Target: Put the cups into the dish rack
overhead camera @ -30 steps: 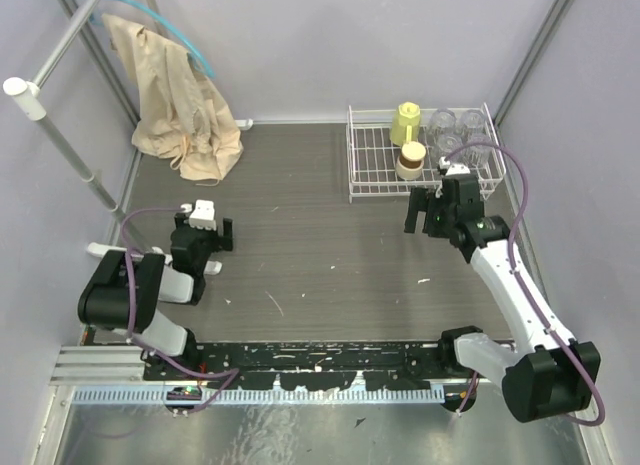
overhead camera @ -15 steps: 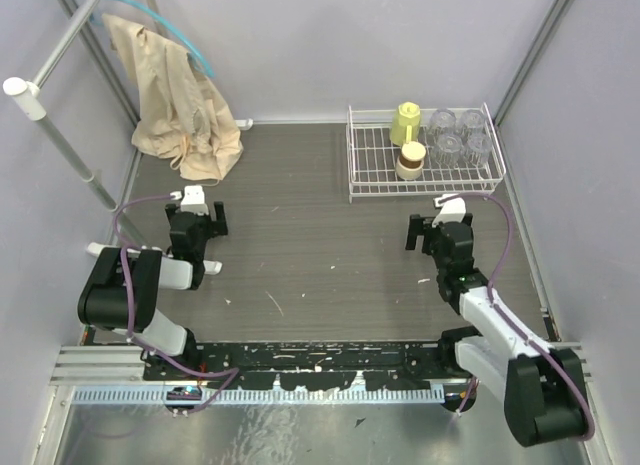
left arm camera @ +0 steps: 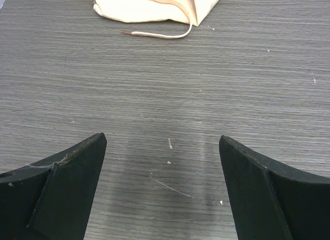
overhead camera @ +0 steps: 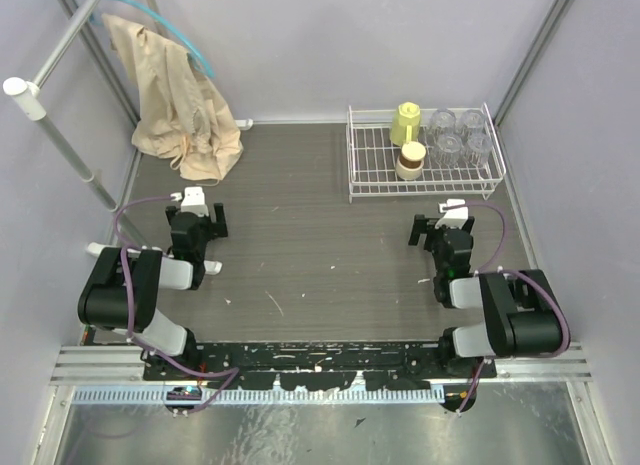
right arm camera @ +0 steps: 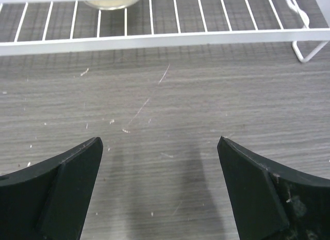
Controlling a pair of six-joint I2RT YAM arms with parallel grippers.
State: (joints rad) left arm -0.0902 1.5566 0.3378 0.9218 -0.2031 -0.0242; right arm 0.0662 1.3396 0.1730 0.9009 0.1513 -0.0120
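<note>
Crouching folded beside the left edge of the table (overhead camera: 320,255), upper links doubled back over the base, and hanging the left gripper (overhead camera: 203,223) low over the wood grain. Pointing it toward the far edge. Spreading its jaws wide and gripping nothing, framing only bare scuffed surface in the wrist view. Facing a beige cloth (overhead camera: 185,110) heaped in the far left corner, well apart from the fingertips.

Crouching likewise beside the right edge, elbow tucked back near the base, and aiming the right gripper (overhead camera: 443,227) at the dish rack (overhead camera: 368,157) from near its front side without touching it. Gaping wide there too, empty.

Holding all the cups inside the rack in the far right corner: yellow mug (overhead camera: 406,122) at the back, brown cup (overhead camera: 410,161) just in front of it, four clear tumblers (overhead camera: 443,122) clustering at the right end.
</note>
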